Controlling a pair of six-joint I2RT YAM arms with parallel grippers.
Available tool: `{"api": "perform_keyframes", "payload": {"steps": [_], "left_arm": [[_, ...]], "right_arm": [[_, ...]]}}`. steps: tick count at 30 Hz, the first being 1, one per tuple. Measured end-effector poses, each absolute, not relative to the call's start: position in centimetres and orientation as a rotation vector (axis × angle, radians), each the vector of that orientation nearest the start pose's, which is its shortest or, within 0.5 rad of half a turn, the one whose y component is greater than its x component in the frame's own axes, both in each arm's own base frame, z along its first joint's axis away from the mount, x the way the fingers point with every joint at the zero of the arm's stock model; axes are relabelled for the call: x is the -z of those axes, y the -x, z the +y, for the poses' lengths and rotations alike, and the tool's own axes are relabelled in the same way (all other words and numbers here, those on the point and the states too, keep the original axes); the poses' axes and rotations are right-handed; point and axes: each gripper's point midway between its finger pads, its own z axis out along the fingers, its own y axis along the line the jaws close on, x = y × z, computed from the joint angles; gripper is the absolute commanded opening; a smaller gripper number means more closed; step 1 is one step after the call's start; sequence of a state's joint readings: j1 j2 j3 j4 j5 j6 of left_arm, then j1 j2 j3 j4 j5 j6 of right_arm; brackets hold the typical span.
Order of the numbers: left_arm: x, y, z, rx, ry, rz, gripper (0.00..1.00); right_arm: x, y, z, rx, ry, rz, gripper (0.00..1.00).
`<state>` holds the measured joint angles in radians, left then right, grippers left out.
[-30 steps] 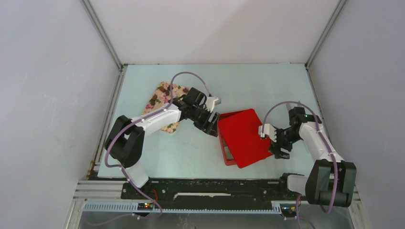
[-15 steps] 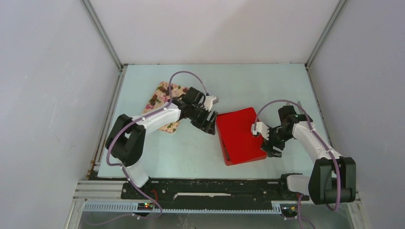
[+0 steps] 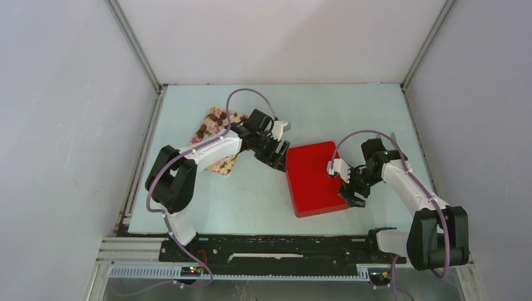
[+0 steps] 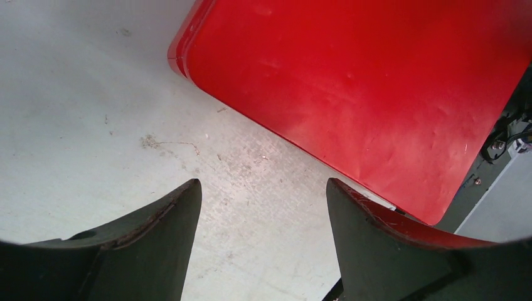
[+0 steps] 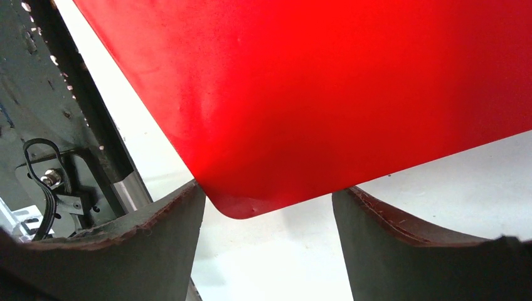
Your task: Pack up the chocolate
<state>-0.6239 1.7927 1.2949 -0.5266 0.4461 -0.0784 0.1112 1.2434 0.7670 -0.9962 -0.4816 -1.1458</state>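
Top view first. I've got a red box point(image 3: 313, 179) near the middle of the desk point(image 3: 351, 113), its top flat and closed. The left fingers point(image 3: 276, 155) sit at the box's far-left edge, and they look spread, though it's small from up here. The right fingers point(image 3: 351, 190) are at the opposite, near-right edge of the box, partly over its top. Dark brown patches show in the print of a floral cloth point(image 3: 219, 164), which lies on the desk to the left of the box. The left arm point(image 3: 210, 149) crosses over part of that cloth. I can't see any chocolate from here.

Left wrist view now. The left fingers point(image 4: 150, 248) stand clearly apart, holding nothing, with bare scuffed desk point(image 4: 81, 125) between them. The red box point(image 4: 364, 88) fills the upper right. Its edge runs just past the tip of the right-hand finger; I can't tell whether they touch.

Right wrist view. The right fingers point(image 5: 408, 251) are also spread wide, nothing clamped. A rounded corner of the red box point(image 5: 326, 94) reaches down into the gap between them, close to the left-hand finger. There's pale desk point(image 5: 270, 263) below the corner.
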Motion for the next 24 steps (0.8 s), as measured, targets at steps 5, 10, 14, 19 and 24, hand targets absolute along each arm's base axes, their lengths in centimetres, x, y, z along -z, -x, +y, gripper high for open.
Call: {"api": "perform_keyframes", "payload": {"steps": [5,10,14,19,24], "left_arm": [[-8.9,-28.4,-30.2,0.824,-0.880,2.517,0.77],[-8.8,-28.4,-30.1,0.819,-0.880,2.524,0.77],[-8.5,-28.3,-29.2,0.762,-0.872,2.555,0.84],[-10.1,-28.5,-27.7,0.651,-0.878,2.569,0.84],[-14.0,-30.4,-29.0,0.667,-0.874,2.457,0.76]], "right_arm": [[-5.7,-18.1,7.1,-0.527,1.657,2.224,0.77],[-5.7,-18.0,7.1,-0.522,1.668,2.223,0.91],[-6.2,-17.4,6.2,-0.511,1.673,2.216,1.00],[-8.5,-17.9,3.7,-0.419,1.521,2.188,0.99],[-9.8,-18.3,4.5,-0.518,1.459,2.198,0.95]]}}
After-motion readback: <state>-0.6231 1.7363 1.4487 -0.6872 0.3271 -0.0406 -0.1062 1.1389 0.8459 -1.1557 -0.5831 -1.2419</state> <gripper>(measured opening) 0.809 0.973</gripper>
